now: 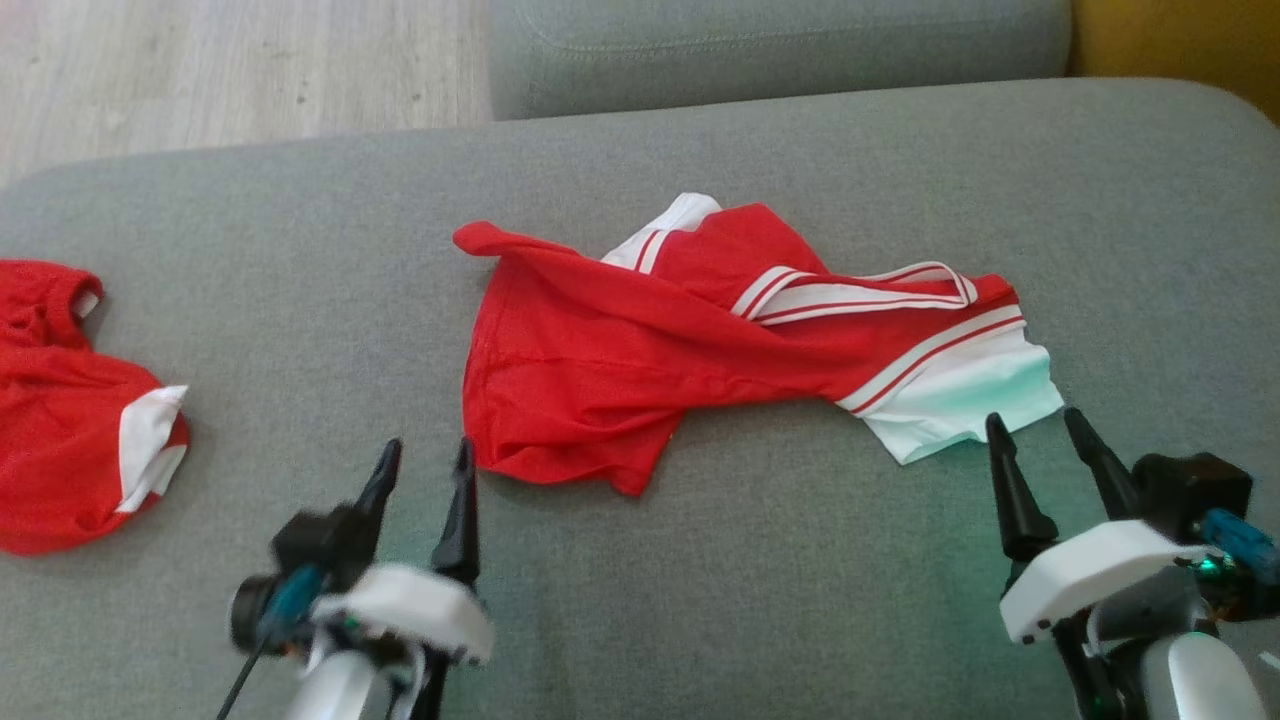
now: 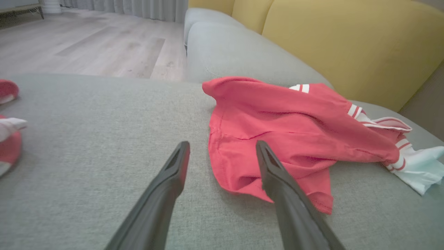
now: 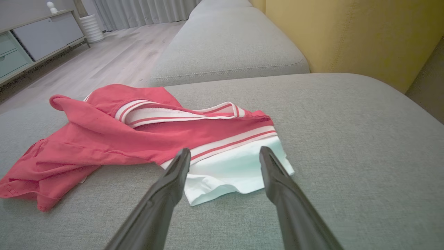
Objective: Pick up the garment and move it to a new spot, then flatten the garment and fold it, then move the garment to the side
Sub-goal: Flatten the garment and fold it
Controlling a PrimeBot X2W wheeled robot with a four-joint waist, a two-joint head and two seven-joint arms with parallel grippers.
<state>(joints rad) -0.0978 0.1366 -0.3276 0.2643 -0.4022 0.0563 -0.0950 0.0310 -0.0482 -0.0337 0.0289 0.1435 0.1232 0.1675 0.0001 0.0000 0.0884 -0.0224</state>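
Head view: the red-and-white garment (image 1: 640, 370) lies twisted and rumpled near the middle of the grey sofa cushion (image 1: 800, 580), with both my arms at the near edge. My left gripper (image 1: 429, 447) stands wide open and empty just beside the red hem at the garment's left end. My right gripper (image 1: 1034, 417) is spread equally wide and holds nothing. Its tips are at the edge of the white panel on the right end, and I cannot tell whether they touch it. The cloth is bunched on itself, with a white-striped band looped across the top and one red corner poking up at the far left. By my reading, the flattening, the fold and the move to the side are all not yet done. Whether this is already the new spot I cannot tell. A second red garment (image 1: 70, 420) sits well apart at the cushion's left edge.
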